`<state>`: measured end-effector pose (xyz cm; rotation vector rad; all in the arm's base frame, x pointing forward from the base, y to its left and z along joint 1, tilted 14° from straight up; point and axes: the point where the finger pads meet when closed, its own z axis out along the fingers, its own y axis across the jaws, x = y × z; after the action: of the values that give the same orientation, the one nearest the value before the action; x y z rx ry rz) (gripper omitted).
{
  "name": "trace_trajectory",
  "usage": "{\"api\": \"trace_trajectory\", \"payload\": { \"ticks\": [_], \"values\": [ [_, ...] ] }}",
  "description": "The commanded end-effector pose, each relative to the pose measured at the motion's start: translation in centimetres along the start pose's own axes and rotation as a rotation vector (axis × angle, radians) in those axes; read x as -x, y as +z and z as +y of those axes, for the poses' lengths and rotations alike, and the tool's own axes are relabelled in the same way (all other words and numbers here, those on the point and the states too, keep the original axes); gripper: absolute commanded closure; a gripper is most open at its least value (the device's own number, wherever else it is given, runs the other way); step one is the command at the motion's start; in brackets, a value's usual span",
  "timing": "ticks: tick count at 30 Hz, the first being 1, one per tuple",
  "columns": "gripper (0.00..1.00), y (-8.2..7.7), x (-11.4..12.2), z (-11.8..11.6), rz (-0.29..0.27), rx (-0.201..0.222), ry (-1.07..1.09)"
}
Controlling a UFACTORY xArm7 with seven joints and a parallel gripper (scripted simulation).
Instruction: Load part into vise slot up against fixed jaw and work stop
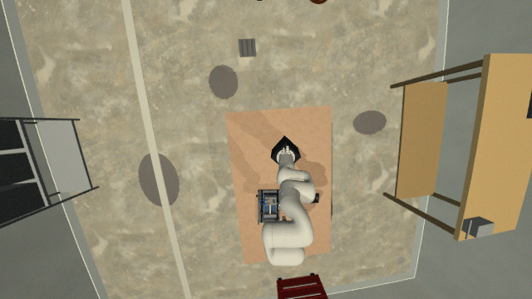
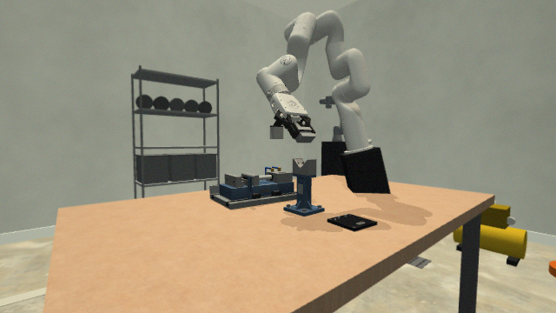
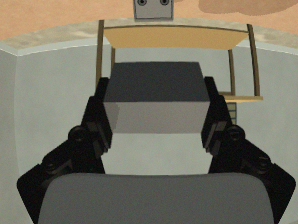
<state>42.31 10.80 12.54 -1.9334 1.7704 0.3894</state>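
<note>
Part (image 3: 154,99) sits clamped between pincer (image 3: 156,119) fingers — held aloft.

Arm pedestal (image 2: 373,174) at far side of table (image 2: 174,261). Vise (image 2: 252,189) on table, left of V-block (image 2: 304,187). Infeed plate (image 2: 352,222) lies flat near table's right edge, right of V-block and nearer me, well apart from vise. Hand (image 2: 292,128) up in air above gap between vise and V-block, part (image 2: 276,131) in its fingers, well above table. Shelf rack (image 2: 140,130) on floor behind table, left of vise. Tank (image 2: 495,236) on floor beyond table's right corner.
</note>
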Motion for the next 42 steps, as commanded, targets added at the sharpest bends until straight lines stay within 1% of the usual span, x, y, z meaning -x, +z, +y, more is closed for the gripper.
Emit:
{"api": "trace_trajectory", "payload": {
  "ticks": [1,12,42],
  "values": [
    [1.0,-0.08,0.05,-0.12,-0.02,-0.002,-0.002],
    [1.0,-0.09,0.02,-0.13,-0.051,-0.003,-0.002],
    [1.0,-0.07,-0.01,-0.13,-0.054,-0.003,-0.003]
  ]
}}
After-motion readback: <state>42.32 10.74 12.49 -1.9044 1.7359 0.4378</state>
